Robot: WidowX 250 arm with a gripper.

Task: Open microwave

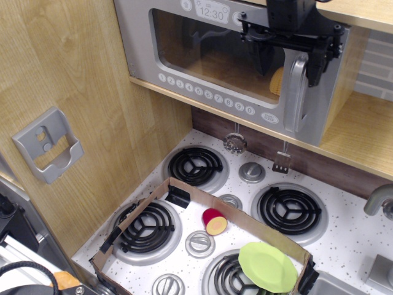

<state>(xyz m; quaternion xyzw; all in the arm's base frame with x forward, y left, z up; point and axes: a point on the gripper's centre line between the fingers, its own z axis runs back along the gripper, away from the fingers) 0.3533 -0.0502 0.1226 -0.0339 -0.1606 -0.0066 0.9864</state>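
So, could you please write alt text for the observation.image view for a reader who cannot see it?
A black gripper with open fingers straddles the silver handle of a closed grey toy microwave on a wooden shelf. Below, a toy stove holds a cardboard tray with a green plate in it.

Evenly, softly lit from above. Sharp at centre frame, slightly soft toward lower left corner. Faint glare across microwave [233, 61] window, upper centre. Dark brown backsplash beneath shelf [362, 132]. Black gripper [291, 61], upper right, nearly detailless.
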